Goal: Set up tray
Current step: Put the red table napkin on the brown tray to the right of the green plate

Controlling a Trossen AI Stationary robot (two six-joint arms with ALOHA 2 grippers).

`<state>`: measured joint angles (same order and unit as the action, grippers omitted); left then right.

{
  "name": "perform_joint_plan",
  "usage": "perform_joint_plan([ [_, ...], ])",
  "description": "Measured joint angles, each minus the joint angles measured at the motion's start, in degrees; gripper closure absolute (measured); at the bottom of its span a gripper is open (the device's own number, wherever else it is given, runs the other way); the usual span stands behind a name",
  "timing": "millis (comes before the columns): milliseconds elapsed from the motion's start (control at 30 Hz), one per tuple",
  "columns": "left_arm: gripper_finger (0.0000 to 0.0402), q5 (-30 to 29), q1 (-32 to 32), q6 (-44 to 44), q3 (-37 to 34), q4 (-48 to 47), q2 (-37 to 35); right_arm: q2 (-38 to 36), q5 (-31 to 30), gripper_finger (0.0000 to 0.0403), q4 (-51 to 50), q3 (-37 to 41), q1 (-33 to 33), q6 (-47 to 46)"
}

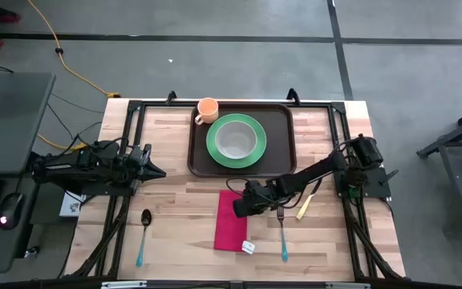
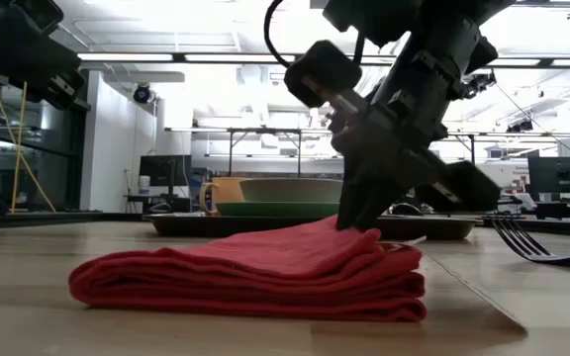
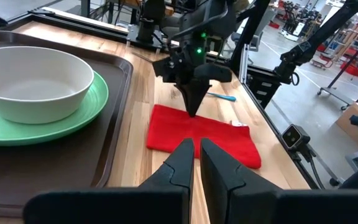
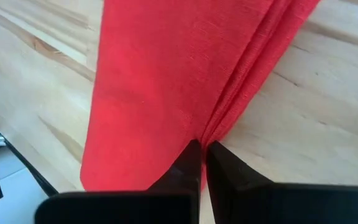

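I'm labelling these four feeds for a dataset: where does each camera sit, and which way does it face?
High view: overhead, straight down; both arms, tray, red napkin.
Low view: table height, level toward the room; right gripper pinching the napkin's edge.
Left wrist view: on the left arm, facing across the table; left gripper, green plate.
Right wrist view: on the right arm, facing down at the napkin; its own closed fingertips.
All four share the red napkin.

I see a light wooden table carrying all items. The tray sits on it toward the far edge. Nearer than the tray lies the red napkin, flat on the wood. A fork lies just right of the napkin, a knife beyond that. A spoon lies well left of the napkin.
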<state>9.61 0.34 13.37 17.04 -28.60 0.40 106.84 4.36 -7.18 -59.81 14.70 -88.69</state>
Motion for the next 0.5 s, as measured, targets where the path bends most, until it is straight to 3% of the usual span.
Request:
perform_joint_plan([
  [500, 0.0346, -0.31, 0.01, 0.02, 0.0, 0.15, -0.02, -3.08, 0.26, 0.0402, -2.04, -0.15, 0.04, 0.65],
])
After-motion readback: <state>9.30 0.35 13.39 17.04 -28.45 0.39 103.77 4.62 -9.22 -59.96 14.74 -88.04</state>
